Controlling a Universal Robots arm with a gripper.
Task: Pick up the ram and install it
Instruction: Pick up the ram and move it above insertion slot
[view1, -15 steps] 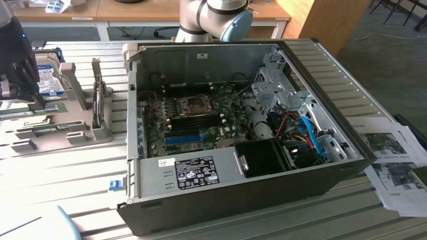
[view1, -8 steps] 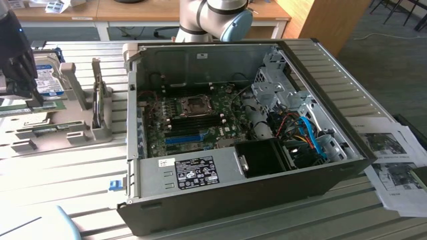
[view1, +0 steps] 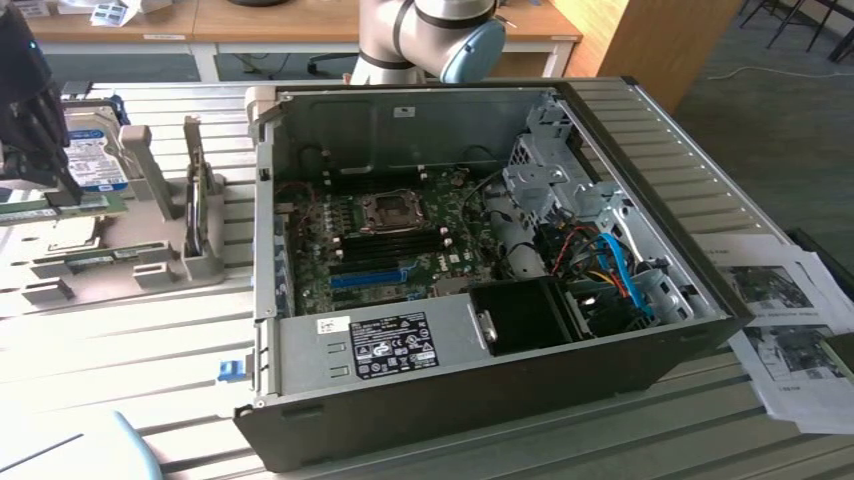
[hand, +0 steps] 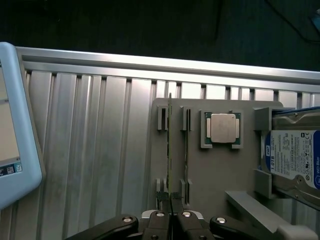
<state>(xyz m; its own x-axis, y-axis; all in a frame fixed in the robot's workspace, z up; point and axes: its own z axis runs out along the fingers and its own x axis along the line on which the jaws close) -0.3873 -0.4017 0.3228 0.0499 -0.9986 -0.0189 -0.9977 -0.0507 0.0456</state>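
Right now the tool (hand: 170, 202) is pinching almost shut around the middle of the ram (hand: 169, 145). The stick is held on edge above the grey holder (hand: 210, 175). A processor (hand: 222, 128) is lying flat beside it, and a hard drive (hand: 295, 160) reading "WD Blue" is sitting along the holder's opposite side, close to an edge of the slatted surface (hand: 100, 150).

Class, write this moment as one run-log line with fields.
stage: pick | gripper: shut on ram | ram: on edge above grey holder | computer case: open
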